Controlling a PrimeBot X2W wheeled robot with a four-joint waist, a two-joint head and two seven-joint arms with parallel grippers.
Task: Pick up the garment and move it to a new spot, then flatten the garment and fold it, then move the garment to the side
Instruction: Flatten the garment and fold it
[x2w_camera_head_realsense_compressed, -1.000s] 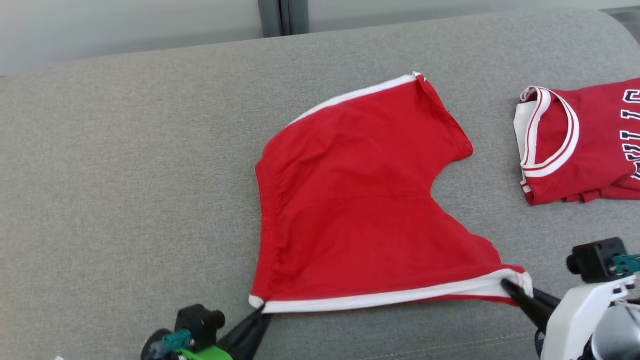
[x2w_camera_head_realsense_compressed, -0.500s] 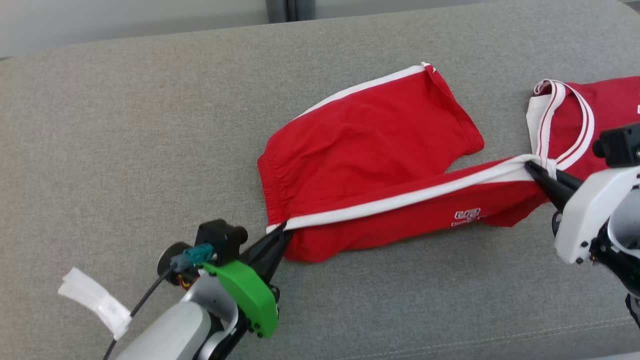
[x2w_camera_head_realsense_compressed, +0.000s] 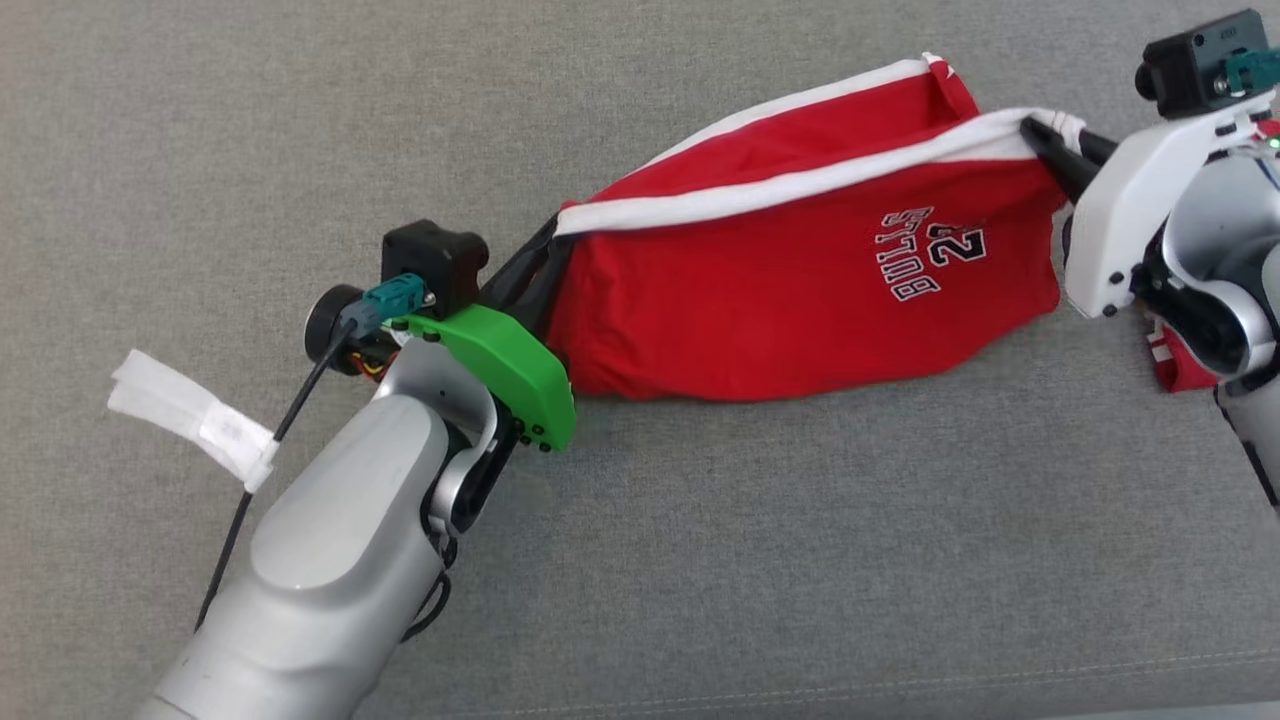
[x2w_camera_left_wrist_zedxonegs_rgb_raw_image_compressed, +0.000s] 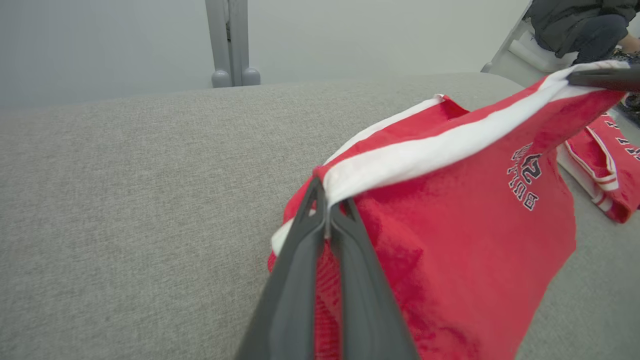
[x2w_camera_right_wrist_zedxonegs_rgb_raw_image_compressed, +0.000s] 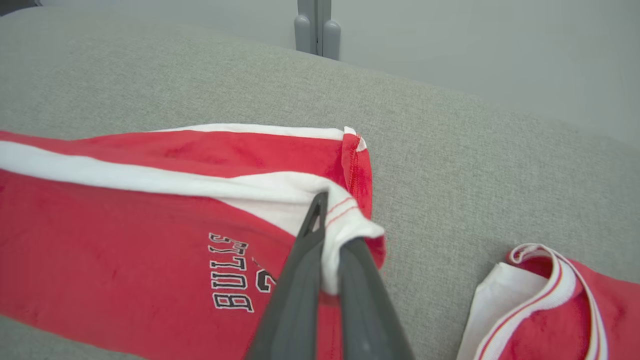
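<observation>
On the grey sofa seat (x2w_camera_head_realsense_compressed: 200, 150), the red Bulls shorts (x2w_camera_head_realsense_compressed: 800, 300) stretch left-to-right between the tools, left tool (x2w_camera_head_realsense_compressed: 550, 245) clamped on the white stripe's waistband end, right tool (x2w_camera_head_realsense_compressed: 1040, 140) clamped on its hem end, lower fold resting.

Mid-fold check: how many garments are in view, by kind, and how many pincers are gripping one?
red shorts: 1
red jersey: 1
pincers shut on the red shorts: 2 (left pincer, right pincer)
Total: 2 garments, 2 pincers
</observation>
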